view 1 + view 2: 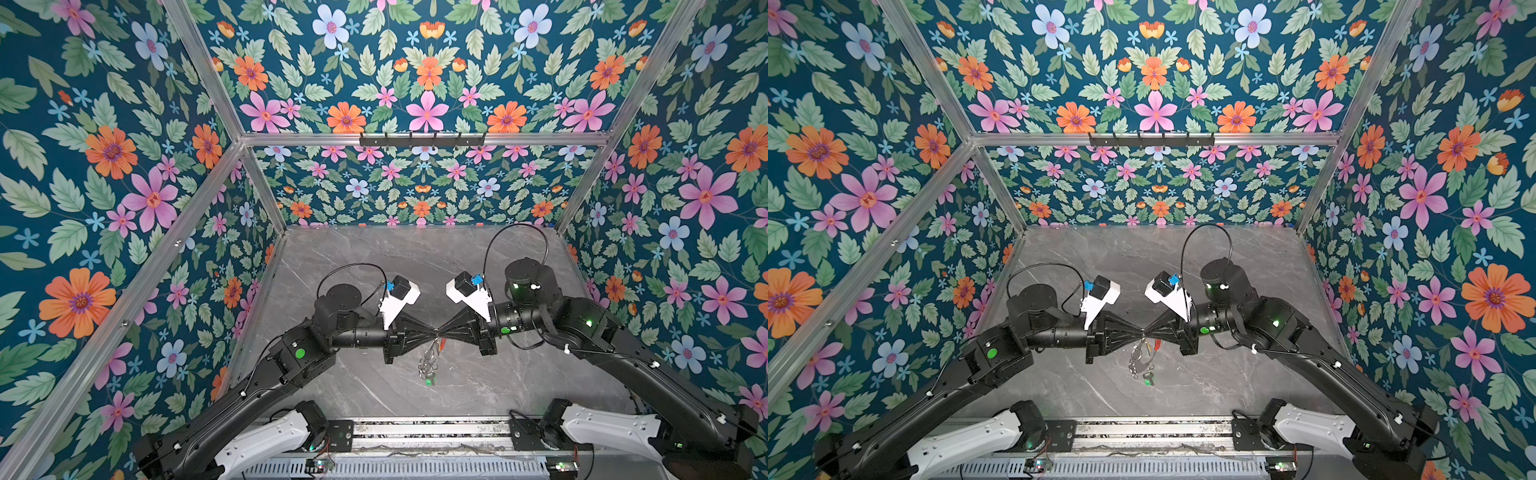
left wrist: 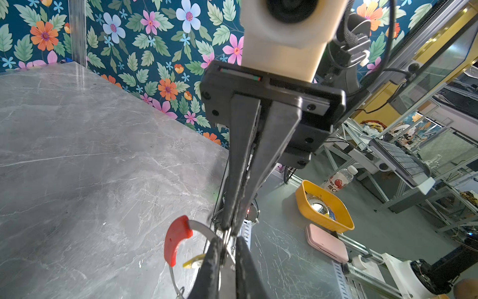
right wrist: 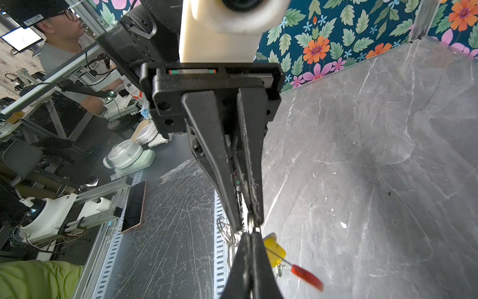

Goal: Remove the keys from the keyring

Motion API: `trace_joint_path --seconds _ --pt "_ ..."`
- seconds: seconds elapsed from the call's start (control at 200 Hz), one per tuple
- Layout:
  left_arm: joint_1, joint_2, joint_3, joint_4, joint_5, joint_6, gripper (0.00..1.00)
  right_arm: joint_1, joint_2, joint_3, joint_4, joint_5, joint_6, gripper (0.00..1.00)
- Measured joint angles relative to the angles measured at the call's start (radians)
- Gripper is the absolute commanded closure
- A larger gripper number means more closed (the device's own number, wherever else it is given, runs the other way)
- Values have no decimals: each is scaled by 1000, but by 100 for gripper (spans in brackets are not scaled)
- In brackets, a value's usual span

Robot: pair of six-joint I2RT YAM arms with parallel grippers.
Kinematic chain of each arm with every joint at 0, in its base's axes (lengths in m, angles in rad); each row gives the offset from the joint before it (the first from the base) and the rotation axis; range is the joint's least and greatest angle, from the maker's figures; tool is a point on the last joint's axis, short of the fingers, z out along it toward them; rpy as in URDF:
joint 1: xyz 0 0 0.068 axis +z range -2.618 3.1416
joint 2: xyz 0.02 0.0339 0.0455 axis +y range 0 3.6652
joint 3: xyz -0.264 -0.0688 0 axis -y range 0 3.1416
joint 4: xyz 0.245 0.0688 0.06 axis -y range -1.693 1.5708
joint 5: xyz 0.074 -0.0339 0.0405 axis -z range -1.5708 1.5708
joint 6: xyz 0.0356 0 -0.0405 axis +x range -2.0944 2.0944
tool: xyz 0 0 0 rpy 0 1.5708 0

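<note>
Apparently left hand [image 2: 227, 242] and right hand [image 3: 249, 236] both pinch the keyring [image 2: 178, 236], its keys [image 1: 428, 378] blurred below.

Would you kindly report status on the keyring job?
Left end effector, right end effector tip to tip, both shut on thin grey keyring with red segment. Green-tagged dark key, brass-yellow key both attached. Small silver loops dangle alongside.

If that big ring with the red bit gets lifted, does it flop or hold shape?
The keyring probably holds shape: its thin band looks curved where the left gripper and right gripper pinch it. The keys likely swing freely, since they dangle below.
</note>
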Motion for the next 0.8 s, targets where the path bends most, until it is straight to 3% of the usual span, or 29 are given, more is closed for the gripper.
trace_joint_path --seconds 0.16,0.295,0.405,0.47,0.8 --pt "0 0 0 0 4 1 100 0 4 2 0 -7 0 100" --pt "0 -6 -6 5 5 2 100 0 5 2 0 -10 0 100" --pt "0 -29 -32 41 -10 -2 100 1 -6 -12 27 0 26 66" --pt "0 -54 -59 75 -27 -7 100 -1 -33 -37 60 35 37 56" --pt "-1 -146 -213 309 -220 -40 100 5 -177 -247 336 188 158 49"
